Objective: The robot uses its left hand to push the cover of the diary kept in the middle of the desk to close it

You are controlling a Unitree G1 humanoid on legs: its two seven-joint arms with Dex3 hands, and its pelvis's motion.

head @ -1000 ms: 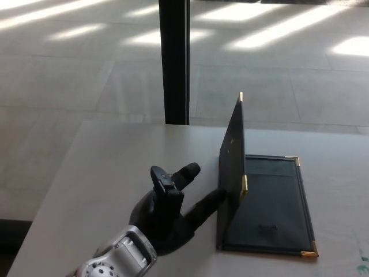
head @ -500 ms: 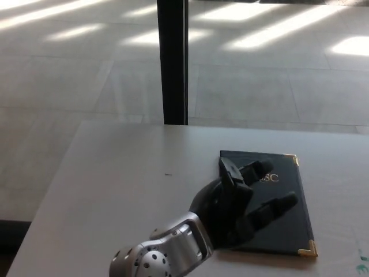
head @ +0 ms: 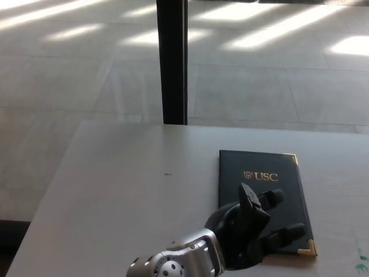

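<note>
The dark diary (head: 262, 179) lies flat and closed on the pale desk (head: 132, 190), gold "USC" lettering on its cover and gold corner caps. My left hand (head: 251, 228) rests over the near part of the cover with its fingers (head: 285, 235) spread apart, holding nothing. Its silver wrist (head: 179, 262) enters from the bottom edge. My right hand does not show.
A black pillar (head: 172, 60) stands just behind the desk's far edge. Sunlit tiled floor (head: 277, 69) lies beyond. Green marks (head: 363, 265) show at the desk's lower right corner.
The cover, upright a second ago, has fallen shut to the right under my left hand. Since then the hand has slid toward the near edge of the diary, uncovering the lettering.
</note>
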